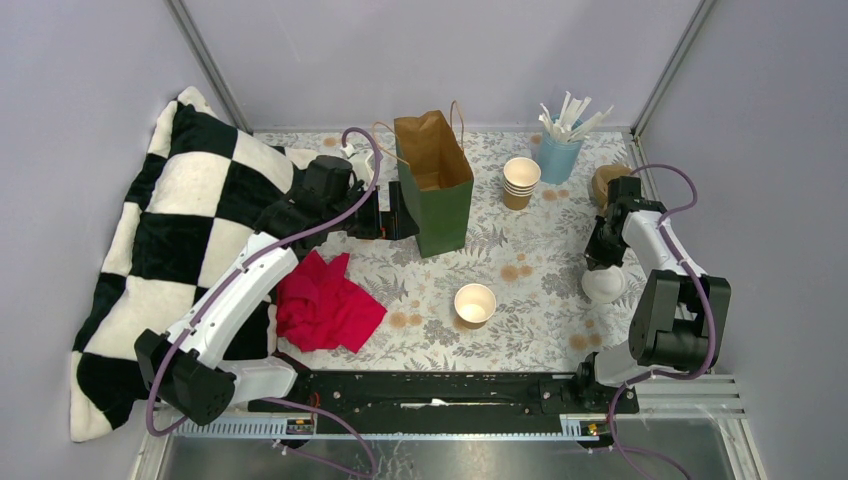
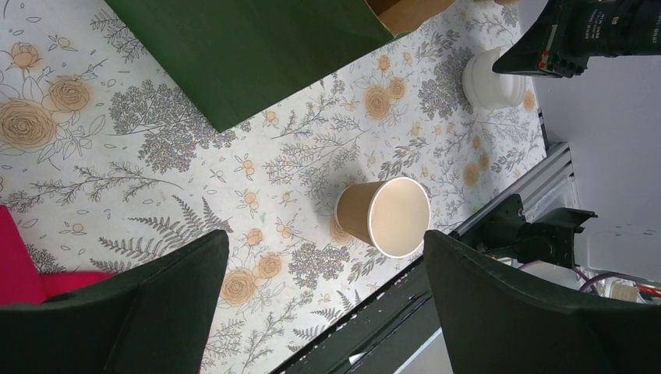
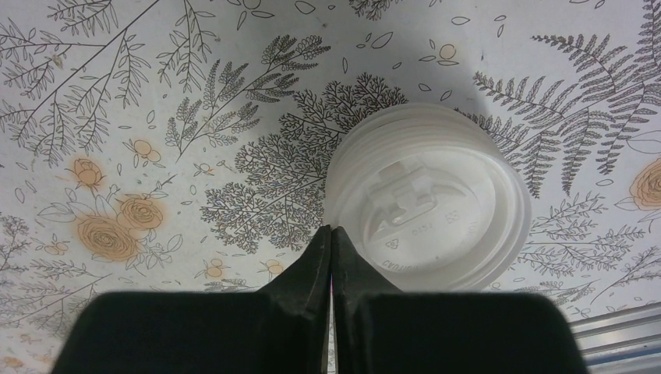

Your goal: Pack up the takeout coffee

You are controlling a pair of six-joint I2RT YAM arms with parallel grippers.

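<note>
One tan paper cup (image 1: 474,305) stands open and lidless in front of the green bag (image 1: 433,185); it also shows in the left wrist view as the cup (image 2: 386,216). A stack of the same cups (image 1: 520,182) sits right of the bag. My left gripper (image 2: 327,288) is open and empty, close against the bag's left side (image 1: 395,222). At the right, my right gripper (image 1: 603,262) is down on a stack of white lids (image 1: 606,287). Its jaws (image 3: 331,231) are shut at the left rim of the top lid (image 3: 429,206), one finger over the lid and one outside it.
A blue cup of white sticks (image 1: 558,150) stands at the back right, with a tan round thing (image 1: 608,180) partly behind the right arm. A red cloth (image 1: 325,300) and a black-and-white checked cushion (image 1: 170,230) lie at the left. Grey walls close in the table.
</note>
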